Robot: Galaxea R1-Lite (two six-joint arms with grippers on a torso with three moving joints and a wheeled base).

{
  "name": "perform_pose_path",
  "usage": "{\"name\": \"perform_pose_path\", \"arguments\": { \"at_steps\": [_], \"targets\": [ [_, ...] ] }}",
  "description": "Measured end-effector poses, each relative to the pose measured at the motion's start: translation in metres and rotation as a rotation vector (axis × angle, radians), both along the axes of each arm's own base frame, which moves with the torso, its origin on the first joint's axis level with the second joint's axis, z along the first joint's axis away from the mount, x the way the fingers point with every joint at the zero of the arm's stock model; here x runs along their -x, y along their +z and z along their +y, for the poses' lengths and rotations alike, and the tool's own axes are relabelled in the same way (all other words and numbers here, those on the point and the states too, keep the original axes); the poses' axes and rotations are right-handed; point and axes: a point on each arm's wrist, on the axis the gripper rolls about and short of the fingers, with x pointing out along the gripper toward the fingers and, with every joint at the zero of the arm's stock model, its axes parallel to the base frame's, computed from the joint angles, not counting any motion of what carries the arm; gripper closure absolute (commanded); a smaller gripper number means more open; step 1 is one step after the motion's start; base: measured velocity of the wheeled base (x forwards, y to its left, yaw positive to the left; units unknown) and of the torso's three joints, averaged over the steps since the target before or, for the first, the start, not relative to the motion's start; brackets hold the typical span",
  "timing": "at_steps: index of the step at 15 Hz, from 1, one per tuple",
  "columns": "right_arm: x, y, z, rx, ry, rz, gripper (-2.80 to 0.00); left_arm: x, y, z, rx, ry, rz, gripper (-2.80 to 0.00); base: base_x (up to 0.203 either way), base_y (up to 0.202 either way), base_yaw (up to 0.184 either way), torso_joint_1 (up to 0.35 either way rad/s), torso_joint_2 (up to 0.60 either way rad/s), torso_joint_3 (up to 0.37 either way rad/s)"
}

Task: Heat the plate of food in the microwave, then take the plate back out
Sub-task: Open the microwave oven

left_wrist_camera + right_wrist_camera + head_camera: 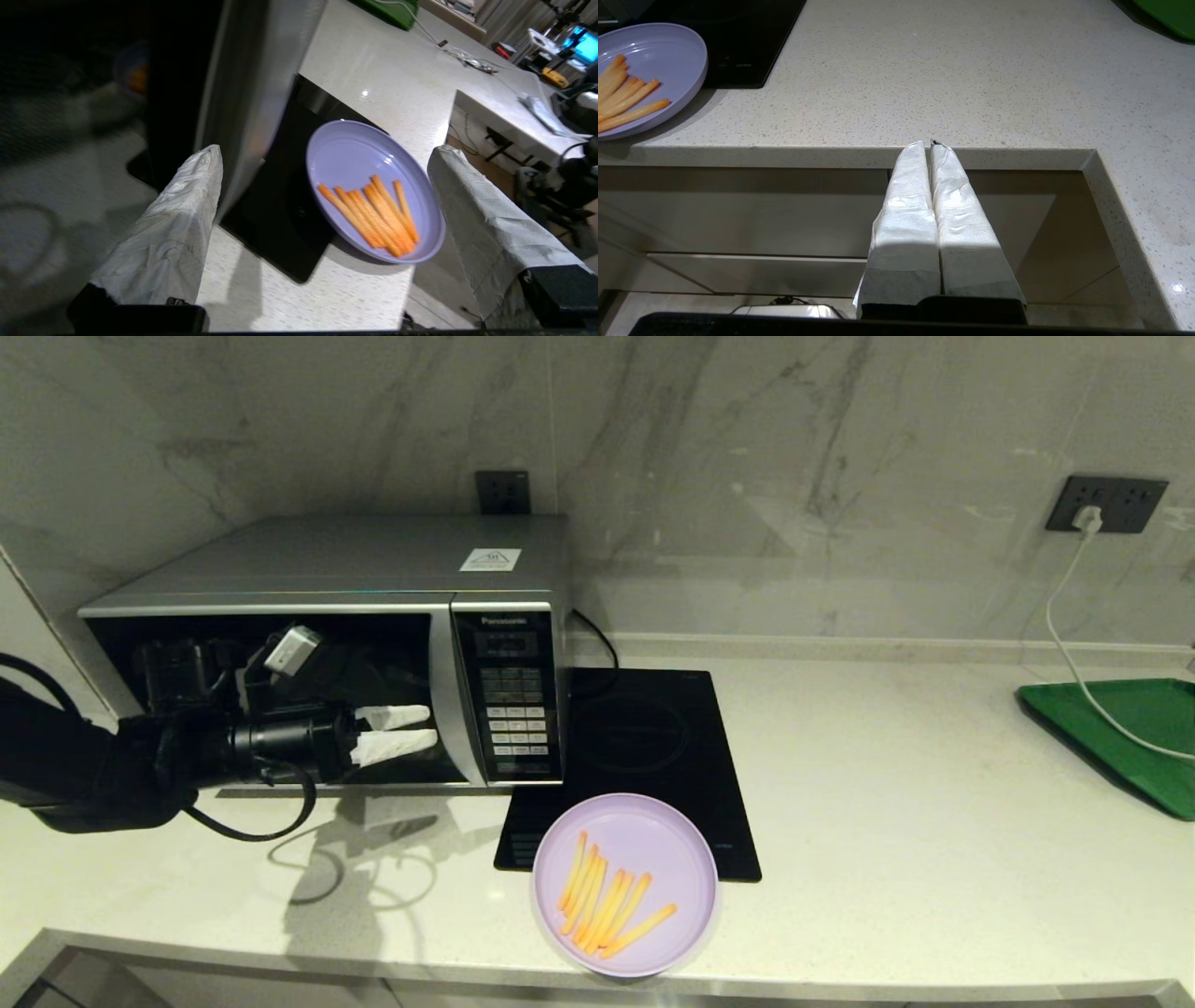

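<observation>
The silver microwave stands at the back left with its dark glass door closed. My left gripper hovers in front of that door, its white-wrapped fingers open and empty, tips close to the silver handle strip. The lilac plate with several fries lies near the counter's front edge, partly on the hob. It also shows between the left fingers as the plate, farther off. My right gripper is shut and empty, parked below the counter edge, right of the plate.
A flat black induction hob lies right of the microwave. A green tray sits at the far right with a white cable running across it from a wall socket. The counter's front edge is close to the plate.
</observation>
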Motion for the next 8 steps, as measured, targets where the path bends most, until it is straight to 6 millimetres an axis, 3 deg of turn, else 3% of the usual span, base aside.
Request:
{"name": "perform_pose_path", "arguments": {
  "at_steps": [4,8],
  "targets": [
    [0.000,0.000,0.000,0.000,0.001,0.000,0.00,-0.011,-0.011,-0.002,-0.004,-0.008,-0.024,-2.80,0.000,0.000,0.000,0.000,0.00,0.000],
    [0.000,0.000,0.000,0.000,0.000,0.000,0.00,-0.011,-0.015,-0.017,-0.001,-0.054,-0.015,-2.80,0.000,0.000,0.000,0.000,0.00,0.000]
  ]
}}
